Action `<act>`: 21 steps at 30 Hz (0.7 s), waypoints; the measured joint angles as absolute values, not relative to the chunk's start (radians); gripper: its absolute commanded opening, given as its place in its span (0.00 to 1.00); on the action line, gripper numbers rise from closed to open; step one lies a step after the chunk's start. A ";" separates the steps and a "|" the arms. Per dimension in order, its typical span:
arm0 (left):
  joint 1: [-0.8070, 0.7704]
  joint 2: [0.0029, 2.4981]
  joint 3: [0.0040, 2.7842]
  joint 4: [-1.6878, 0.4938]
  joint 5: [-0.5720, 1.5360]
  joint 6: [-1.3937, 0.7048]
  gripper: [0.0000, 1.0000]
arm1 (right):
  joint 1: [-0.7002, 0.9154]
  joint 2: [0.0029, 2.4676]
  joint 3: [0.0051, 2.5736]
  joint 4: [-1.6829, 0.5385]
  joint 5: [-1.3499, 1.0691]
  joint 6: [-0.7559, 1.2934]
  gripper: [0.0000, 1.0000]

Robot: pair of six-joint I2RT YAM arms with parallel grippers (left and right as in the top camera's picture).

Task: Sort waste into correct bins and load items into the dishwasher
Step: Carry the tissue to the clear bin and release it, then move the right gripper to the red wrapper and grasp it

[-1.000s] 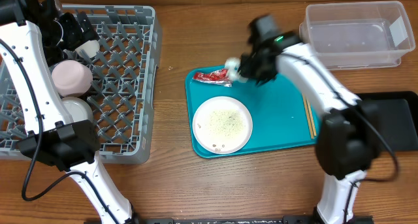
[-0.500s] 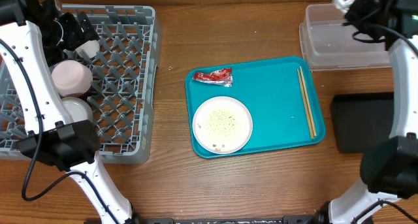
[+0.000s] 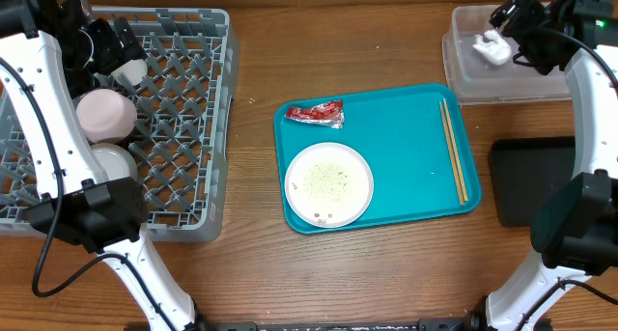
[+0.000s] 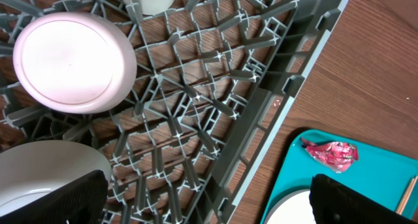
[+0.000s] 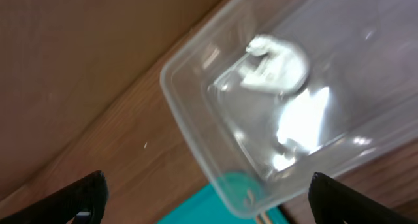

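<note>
Now, tissue (image 5: 275, 64) seemingly loose in tub (image 5: 189, 119), right gripper (image 5: 209, 201) spread, left gripper (image 4: 209, 201) spread.

A wide strip of bare counter (image 3: 253, 51) runs between the dish rack (image 3: 183, 109) and the teal tray (image 3: 415, 157), open to a reach from above. On the tray the middle and right are free up to the chopsticks (image 3: 453, 150) along the right edge; the plate (image 3: 329, 183) fills the lower left and the red wrapper (image 3: 316, 112) sits just above it. The rack's right columns stand open; a pale bowl (image 3: 104, 116), a white bowl (image 3: 114, 162) and the left arm (image 3: 48, 109) crowd its left side. The right end effector (image 3: 517, 22) hangs over the left end of the clear tub (image 3: 502, 97) above the tissue (image 3: 491, 49) — the right arm (image 3: 594, 109) crosses the black tray (image 3: 526, 181), leaving its left part reachable
</note>
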State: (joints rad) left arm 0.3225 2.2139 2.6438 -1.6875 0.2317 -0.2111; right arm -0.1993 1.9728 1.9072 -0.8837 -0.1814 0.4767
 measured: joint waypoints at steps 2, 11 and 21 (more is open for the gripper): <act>0.323 2.214 2.644 -1.687 0.232 -0.211 1.00 | -0.198 1.973 1.907 -0.913 -0.271 0.465 1.00; 0.323 2.214 2.644 -1.687 0.231 -0.211 1.00 | 0.078 1.973 1.890 -0.980 -0.498 0.192 1.00; 0.323 2.214 2.644 -1.687 0.232 -0.211 1.00 | 0.413 2.068 1.800 -0.867 -0.194 0.299 1.00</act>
State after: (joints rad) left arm 0.3225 2.2139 2.6438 -1.6875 0.2317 -0.2111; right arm 0.4126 2.0682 1.8000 -0.8669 -0.1940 0.2993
